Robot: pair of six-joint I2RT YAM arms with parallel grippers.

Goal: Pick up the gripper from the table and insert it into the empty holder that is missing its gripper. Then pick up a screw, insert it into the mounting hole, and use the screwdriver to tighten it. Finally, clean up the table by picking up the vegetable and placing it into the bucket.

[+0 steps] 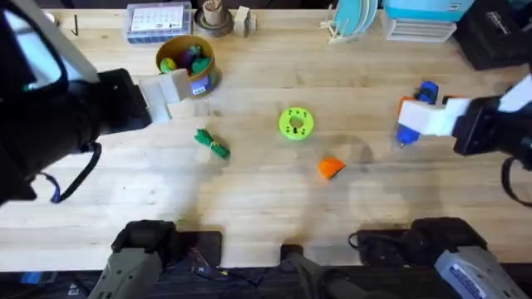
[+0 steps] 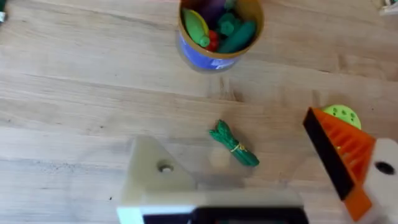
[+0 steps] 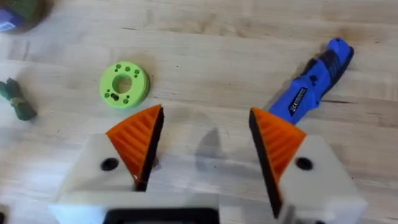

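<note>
The left arm is seen at the left of the overhead view as a large dark mass, its white left gripper point(image 1: 170, 93) raised just beside the small round bucket with a yellow rim and blue lower wall point(image 1: 204, 80), in which colourful toy pieces are held. In the left wrist view one white finger block point(image 2: 155, 177) is shown bare of any orange pad, while the other carries an orange ribbed pad point(image 2: 342, 155); the two are spread well apart, with nothing between them. The small elongated bright green toy vegetable point(image 1: 212, 144) is laid on the pale wooden table point(image 1: 249, 199), below the bucket and apart from it (its banded stalk is visible in the left wrist view). Near the table's middle a round lime-green disc with holes point(image 1: 295, 123) is set flat. Just right of it and nearer the arm bases, the small solid orange plastic wedge, the loose gripper point(image 1: 331, 168), is found on the bare wood, untouched. Farther right, the blue pen-shaped electric screwdriver point(image 1: 413, 120) is laid on the table, partly covered in the overhead view by the white right gripper point(image 1: 416, 119). In the right wrist view both orange ribbed pads point(image 3: 140, 140) of that gripper are held wide apart above the table, grasping nothing, the screwdriver lying beyond them.
</note>
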